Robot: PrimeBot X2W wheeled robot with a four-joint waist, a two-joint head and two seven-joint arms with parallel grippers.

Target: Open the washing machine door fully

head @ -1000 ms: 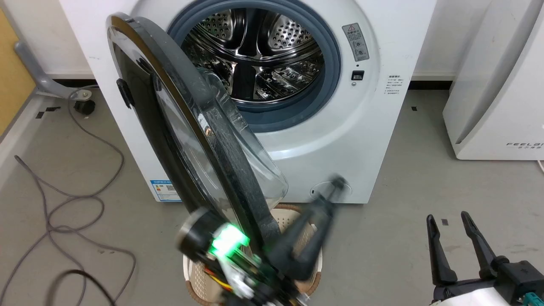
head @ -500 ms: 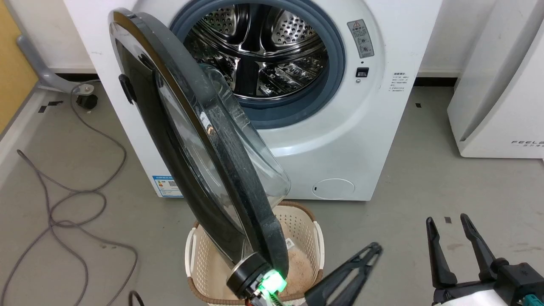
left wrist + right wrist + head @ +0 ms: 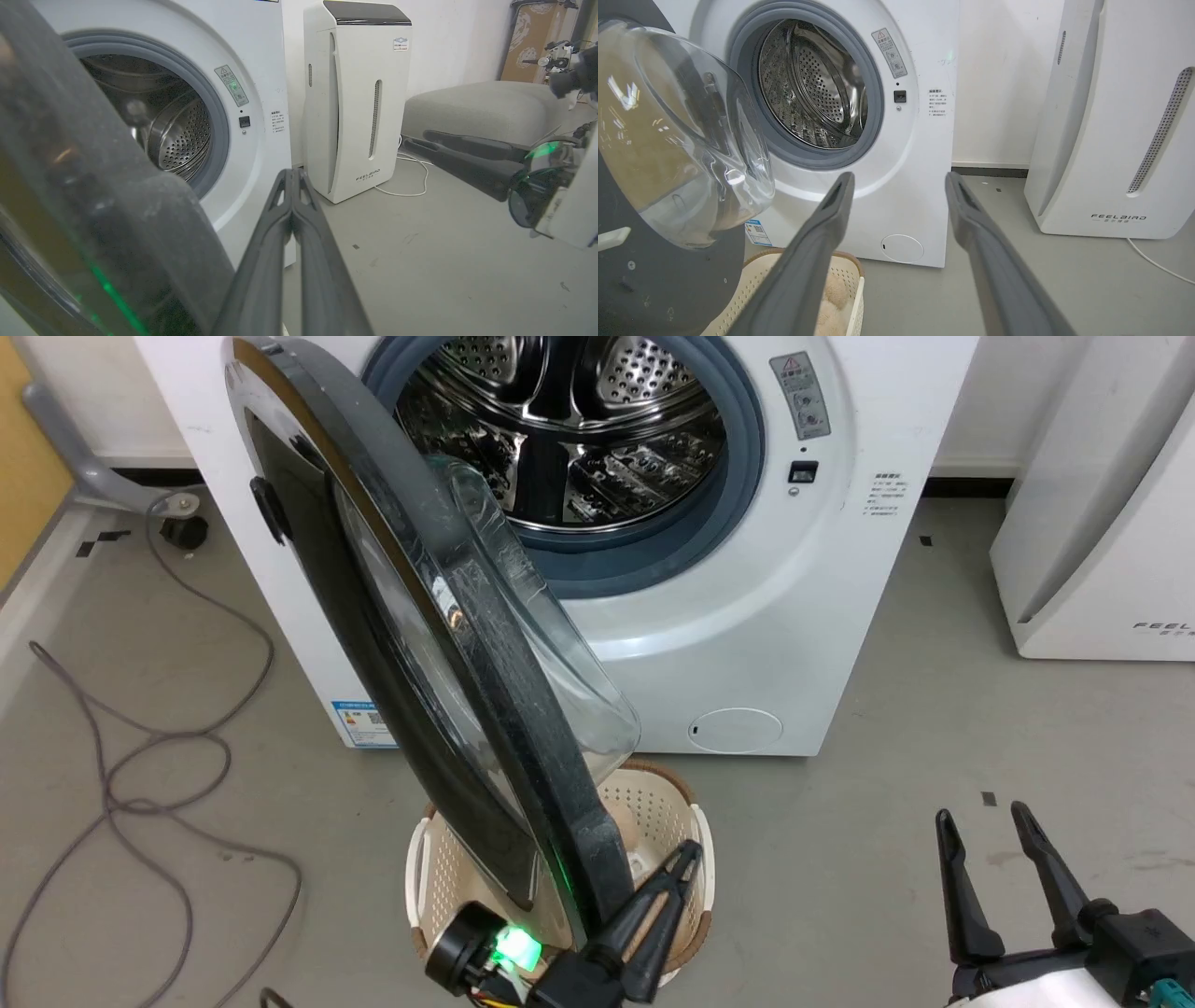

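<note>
**Head view.** Washing machine door (image 3: 448, 644) partly open, hinged at the left of the drum mouth (image 3: 579, 429). Stands out from the white machine front (image 3: 822, 644), seen nearly edge-on. Clear glass bowl faces the drum side; glossy black face turns left. Lower rim hangs over a cream perforated basket (image 3: 644, 798) on the grey floor (image 3: 887, 859).

Left claw (image 3: 689, 855) at bottom centre, fingers pressed together with nothing between them. Sits just beside the door's lower rim, on its right; touching or apart, cannot tell. Green light lit at that wrist.

Right claw (image 3: 981, 813) at lower right, fingers spread and empty, well apart from the door. Grey cable (image 3: 168, 747) looped on the floor at left.

**Left wrist view.** Left claw (image 3: 292, 175) closed tip to tip, pointing past the machine's front right corner. Washing machine door (image 3: 117, 210) large and blurred at left, its dark rim just beside the fingers. Right claw (image 3: 416, 138) at right, above the floor. White tower unit (image 3: 359, 102) stands next to the machine.

**Right wrist view.** Right claw (image 3: 899, 177) wide open, holding nothing, aimed at the machine front. Washing machine door (image 3: 668, 280) at left, with the matte inner face and clear bowl toward the camera. Basket (image 3: 857, 298) below it.
</note>
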